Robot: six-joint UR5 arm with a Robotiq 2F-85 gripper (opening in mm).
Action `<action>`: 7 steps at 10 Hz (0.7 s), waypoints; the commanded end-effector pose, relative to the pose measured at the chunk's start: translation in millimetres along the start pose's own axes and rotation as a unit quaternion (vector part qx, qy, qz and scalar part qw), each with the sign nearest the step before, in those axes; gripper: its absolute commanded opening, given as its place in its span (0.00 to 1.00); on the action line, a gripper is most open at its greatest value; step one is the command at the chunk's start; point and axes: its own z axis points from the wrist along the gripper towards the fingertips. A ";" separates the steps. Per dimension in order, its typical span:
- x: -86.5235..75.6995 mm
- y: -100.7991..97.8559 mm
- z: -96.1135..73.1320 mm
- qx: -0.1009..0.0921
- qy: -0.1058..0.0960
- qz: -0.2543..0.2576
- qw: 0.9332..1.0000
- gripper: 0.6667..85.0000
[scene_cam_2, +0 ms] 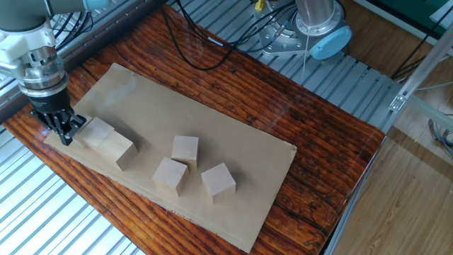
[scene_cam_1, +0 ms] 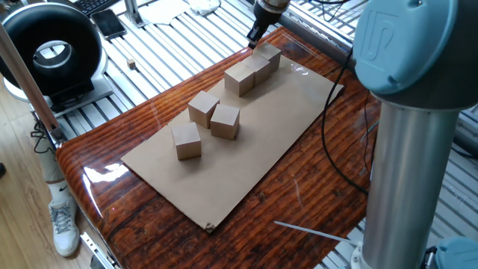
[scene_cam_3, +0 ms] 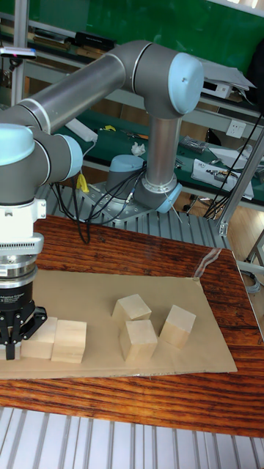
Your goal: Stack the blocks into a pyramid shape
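Note:
Six tan wooden blocks lie on a cardboard sheet. Three of them form a touching row at the far end. The row shows in the other fixed view too, where the gripper hides its end block. The other three lie loose near the middle. My gripper points down at the sheet's edge, against the outer side of the row's end block. Its fingers look shut, with nothing between them.
The sheet lies on a glossy wooden tabletop ringed by slatted metal. The arm's grey column rises at the near right. A black round device stands off the table to the left. A black cable runs across the wood.

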 end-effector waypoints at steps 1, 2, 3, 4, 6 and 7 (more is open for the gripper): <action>-3.6 -2.2 -0.9 0.001 -0.008 -0.006 1.000 0.07; -16.7 -9.9 -1.5 0.018 -0.031 -0.029 0.999 0.09; -31.0 -4.1 -4.1 0.013 -0.056 -0.015 0.998 0.11; -39.3 -2.9 -5.6 0.012 -0.071 -0.010 0.997 0.11; -43.6 -7.0 -9.6 0.026 -0.078 -0.010 0.997 0.11; -38.9 -6.2 -13.3 0.026 -0.070 0.000 0.997 0.09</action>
